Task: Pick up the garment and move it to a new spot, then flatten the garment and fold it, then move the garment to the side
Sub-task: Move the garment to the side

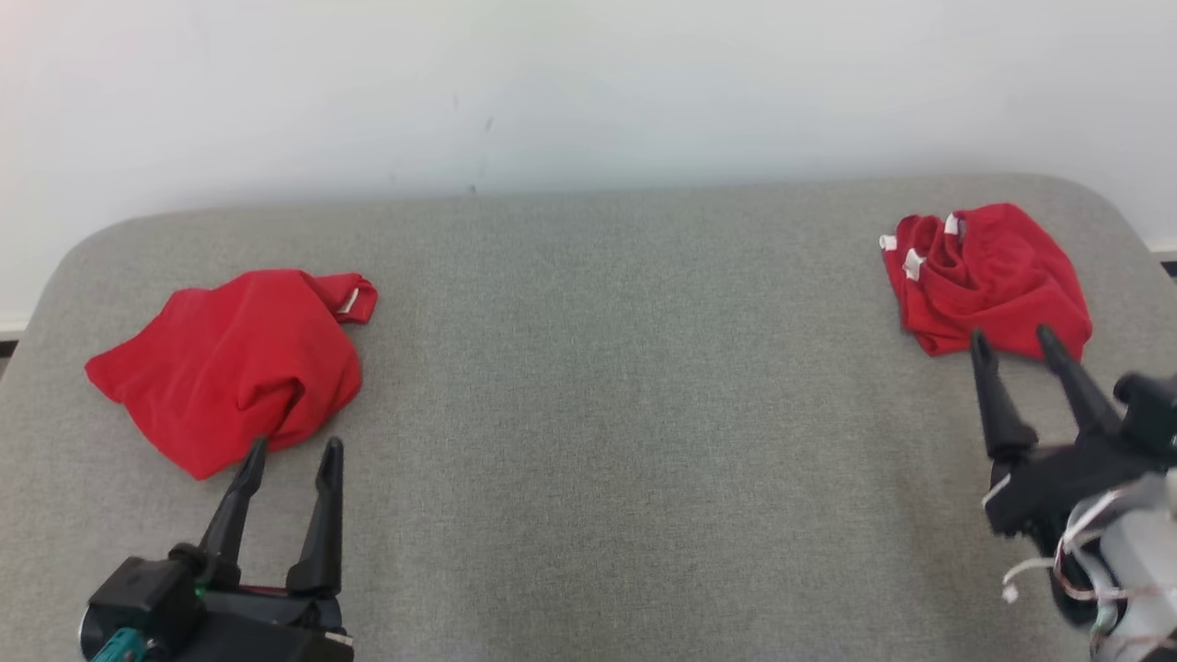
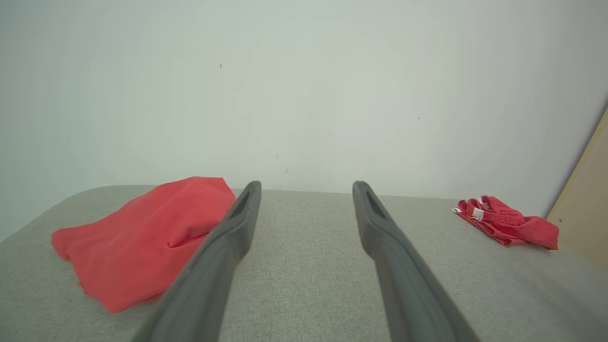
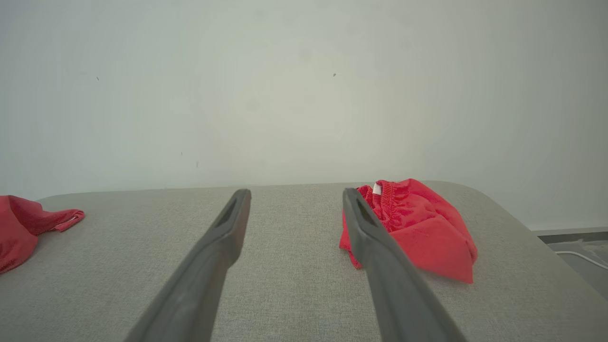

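At the lower left of the head view the left gripper [image 1: 295, 446] points up the frame with its two dark fingers spread well apart and nothing between them; its own wrist view shows the same wide gap over bare grey cloth. At the lower right the right gripper [image 1: 1012, 334] leans up and to the left, its fingers also parted and empty, with loose pale wires [image 1: 1057, 552] hanging at its wrist. Both hang over the grey padded surface [image 1: 598, 386], which fills the lower and middle of the frame. Just beyond the left gripper's tips, in the middle left, lies the left red garment [image 1: 230, 368], a crumpled heap with a white-edged hem turned out at its upper right. The tip of the gripper's left finger overlaps the heap's lower edge, though whether it touches cannot be told. In the upper right, near the surface's rounded far corner, lies the right red garment [image 1: 993, 276], bunched up with white tabs showing along its left side. The right gripper's fingertips overlap its lower edge, and contact there cannot be told either. The two garments lie well apart, with bare padding between them. Behind the surface's far edge a plain white wall [image 1: 588, 83] spans the top of the frame.
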Controlling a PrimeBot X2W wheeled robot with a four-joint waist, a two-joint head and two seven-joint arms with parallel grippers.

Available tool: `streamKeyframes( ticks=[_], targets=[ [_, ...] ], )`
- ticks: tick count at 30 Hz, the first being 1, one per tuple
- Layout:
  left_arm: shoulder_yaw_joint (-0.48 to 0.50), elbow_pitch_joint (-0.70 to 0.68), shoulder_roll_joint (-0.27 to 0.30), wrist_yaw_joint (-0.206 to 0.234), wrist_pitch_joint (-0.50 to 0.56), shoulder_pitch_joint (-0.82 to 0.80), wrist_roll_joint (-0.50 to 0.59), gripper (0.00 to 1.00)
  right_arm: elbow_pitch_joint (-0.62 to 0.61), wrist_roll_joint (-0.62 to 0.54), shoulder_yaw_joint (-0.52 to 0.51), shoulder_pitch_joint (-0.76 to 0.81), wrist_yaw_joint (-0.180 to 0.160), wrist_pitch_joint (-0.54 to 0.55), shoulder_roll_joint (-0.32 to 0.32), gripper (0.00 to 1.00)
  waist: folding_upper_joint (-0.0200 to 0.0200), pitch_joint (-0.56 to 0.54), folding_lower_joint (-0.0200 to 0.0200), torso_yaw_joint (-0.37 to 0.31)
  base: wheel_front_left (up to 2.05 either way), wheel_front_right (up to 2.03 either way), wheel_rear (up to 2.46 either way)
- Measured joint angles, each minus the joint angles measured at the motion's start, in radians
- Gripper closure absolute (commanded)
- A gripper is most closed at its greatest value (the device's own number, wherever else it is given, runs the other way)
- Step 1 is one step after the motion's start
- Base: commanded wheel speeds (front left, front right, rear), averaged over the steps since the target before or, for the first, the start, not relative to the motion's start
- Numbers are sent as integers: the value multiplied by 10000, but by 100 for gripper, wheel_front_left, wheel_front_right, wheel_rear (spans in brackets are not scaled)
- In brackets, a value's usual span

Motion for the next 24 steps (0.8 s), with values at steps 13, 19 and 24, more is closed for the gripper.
streamKeyframes(
  ticks=[13, 19, 24],
  targets=[
    [508, -468, -558, 380, 0, 961, -82, 0, -2798, -58, -796, 2848, -848, -94, 378, 0, 0, -438, 2, -187, 0, 0, 0],
    [495, -479, -539, 378, 0, 1108, 146, 0, -3574, -516, -1076, 3598, -965, -105, 619, 0, 2, -417, 2, -241, 0, 0, 0],
    [493, -477, -523, 374, 0, 1152, 247, 0, -3948, -754, -1429, 3724, -1032, -107, 644, 0, 2, -380, 2, -240, 0, 0, 0]
  ],
)
